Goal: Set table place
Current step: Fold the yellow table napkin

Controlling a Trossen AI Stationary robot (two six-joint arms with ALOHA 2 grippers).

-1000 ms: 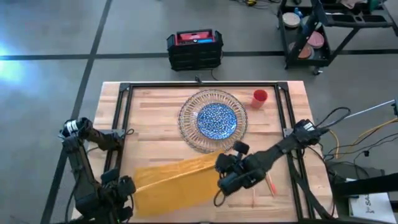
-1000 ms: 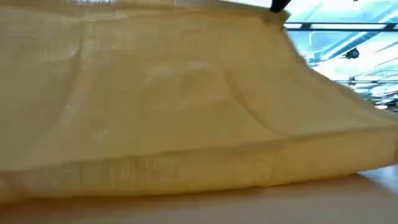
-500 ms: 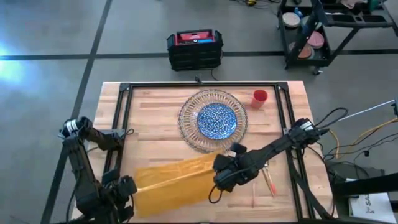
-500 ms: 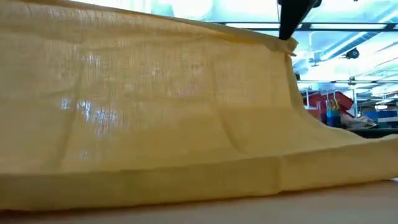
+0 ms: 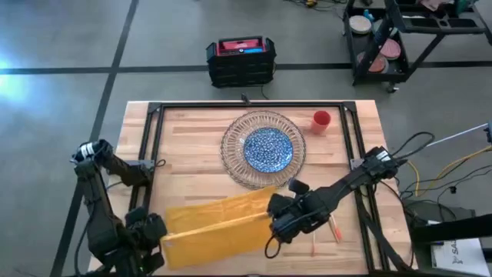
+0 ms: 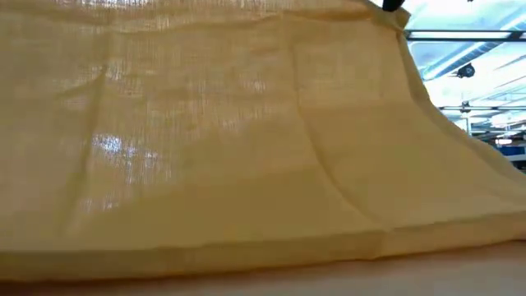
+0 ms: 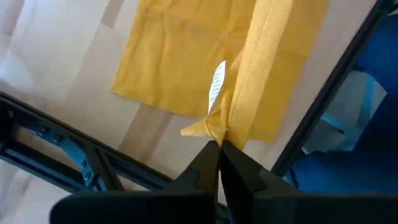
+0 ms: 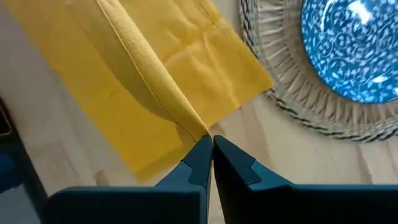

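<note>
- Yellow napkin, one, pinched at adjacent corners by left gripper and right gripper.
- Two stacked plates: glass plate, blue plate, at napkin's twelve o'clock.
- One red cup, at the plates' two o'clock.

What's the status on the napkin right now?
Left gripper and right gripper each shut on a corner of the yellow napkin, edge lifted off the table. Napkin's far corner overlaps the glass plate.

Small plate on big plate; cup right; napkin in front; cutlery right of napkin.
</note>
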